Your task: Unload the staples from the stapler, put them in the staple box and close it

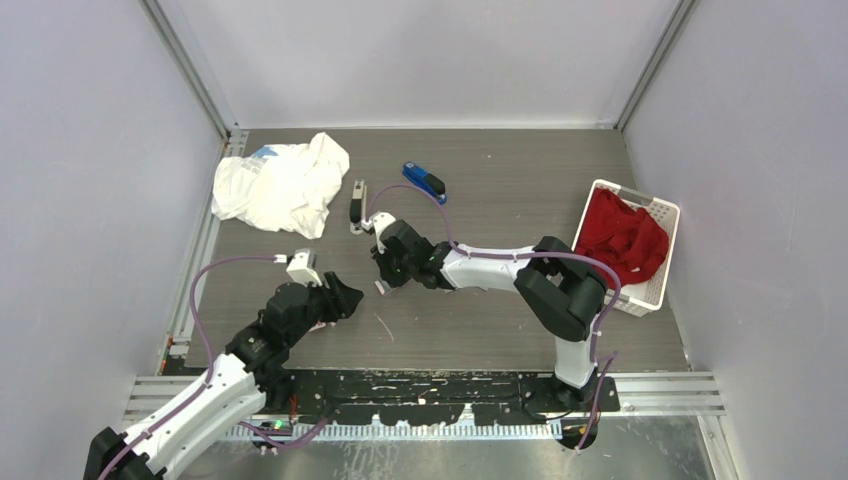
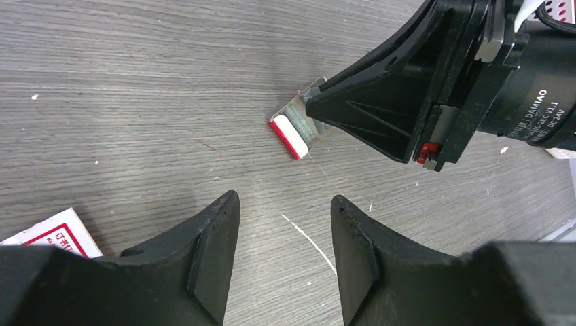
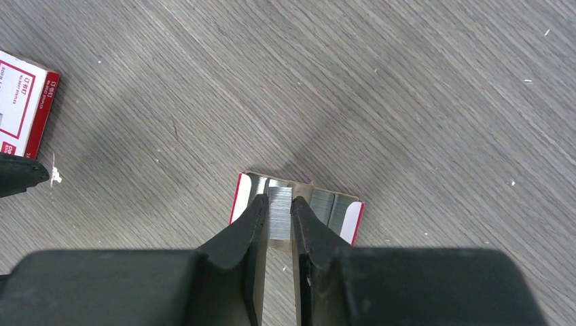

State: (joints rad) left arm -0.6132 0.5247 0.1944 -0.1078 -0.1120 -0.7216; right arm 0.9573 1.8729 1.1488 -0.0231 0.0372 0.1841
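My right gripper is shut on a short silvery strip of staples and holds it over a small red-and-white card tray that holds more strips. The tray also shows in the left wrist view, under the right gripper's finger. A blue stapler lies at the back of the table. A grey and black stapler lies left of it. My left gripper is open and empty, low over bare table just left of the right gripper.
A red-and-white staple box lies left of the tray, by my left gripper. A white cloth lies at the back left. A white basket with a red cloth stands at the right.
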